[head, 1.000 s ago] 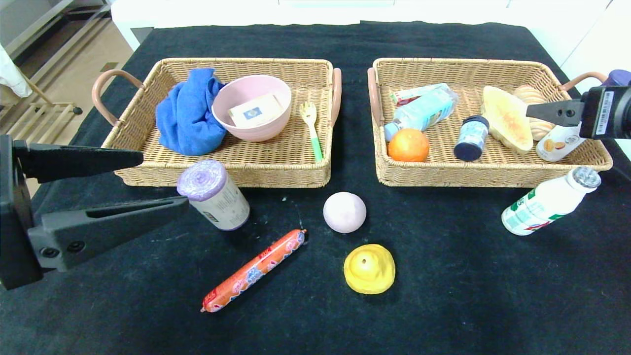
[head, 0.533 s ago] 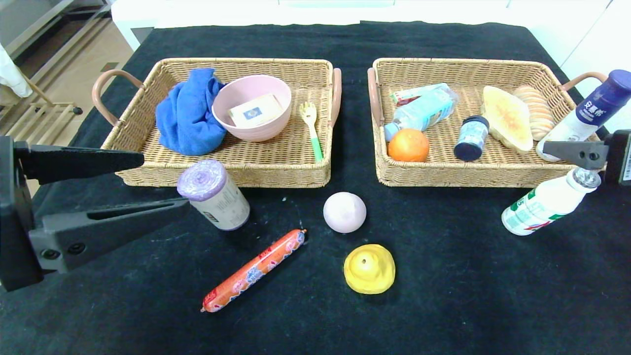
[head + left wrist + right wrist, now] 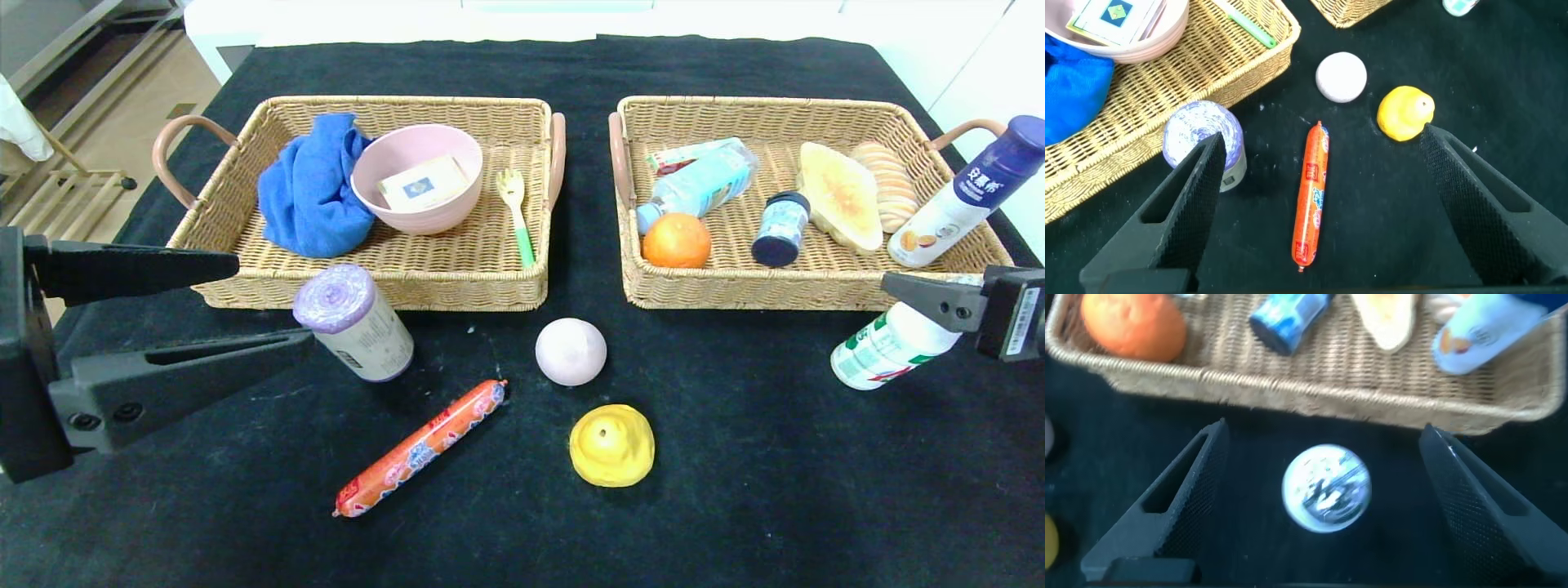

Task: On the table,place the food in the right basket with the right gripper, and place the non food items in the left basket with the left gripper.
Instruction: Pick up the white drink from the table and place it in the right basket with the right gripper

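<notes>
My right gripper (image 3: 1324,434) hangs open over a white bottle (image 3: 886,349) on the table, just in front of the right basket (image 3: 775,296). The bottle's foil cap (image 3: 1327,488) shows between the two fingers, untouched. In the head view only one right finger (image 3: 927,298) shows. My left gripper (image 3: 273,300) stands open at the left. A purple-topped roll (image 3: 353,322) is beside its nearer fingertip and an orange sausage (image 3: 1312,196) lies between its fingers, lower down. The left basket (image 3: 245,287) stands behind the roll.
A pale ball (image 3: 571,351) and a yellow lump (image 3: 611,445) lie mid-table. The left basket holds a blue cloth, a pink bowl and a fork. The right basket holds an orange, bread and several bottles, one blue-capped (image 3: 963,200) leaning on its right rim.
My right gripper has come from above the right basket's right end toward the near side, over the white bottle, uncovering the blue-capped bottle. The left arm has not moved.
</notes>
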### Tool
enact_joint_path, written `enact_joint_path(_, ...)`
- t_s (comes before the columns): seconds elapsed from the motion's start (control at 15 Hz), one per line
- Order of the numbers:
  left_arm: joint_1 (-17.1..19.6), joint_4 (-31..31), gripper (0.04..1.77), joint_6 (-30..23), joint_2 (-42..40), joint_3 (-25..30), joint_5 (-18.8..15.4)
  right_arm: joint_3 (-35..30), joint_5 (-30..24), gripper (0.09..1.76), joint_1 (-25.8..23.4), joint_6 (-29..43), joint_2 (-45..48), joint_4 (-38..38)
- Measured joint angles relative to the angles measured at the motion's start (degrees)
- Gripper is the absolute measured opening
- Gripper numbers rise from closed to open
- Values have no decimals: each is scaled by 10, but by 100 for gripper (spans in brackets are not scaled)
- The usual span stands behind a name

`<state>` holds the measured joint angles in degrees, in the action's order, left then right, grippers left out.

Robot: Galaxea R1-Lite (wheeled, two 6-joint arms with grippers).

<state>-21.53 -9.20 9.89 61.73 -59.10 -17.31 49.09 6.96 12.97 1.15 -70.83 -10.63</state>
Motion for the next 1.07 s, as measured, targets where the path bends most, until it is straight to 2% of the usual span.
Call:
enact_joint_path(0.27, 0, 0, 172, 0, 0, 0, 0, -67, -13, 170, -4, 1, 5, -99)
enact_joint_path(0.47, 0, 0, 172, 0, 0, 1, -1, -105, -13, 170, -7, 0, 1, -138)
enact_joint_path(0.87, 0, 0, 172, 0, 1, 1, -1, -154, -13, 170, -16, 9, -30, -250)
enact_joint_path(1.07, 0, 0, 172, 0, 0, 1, -1, -171, -13, 170, -17, 9, -49, -282)
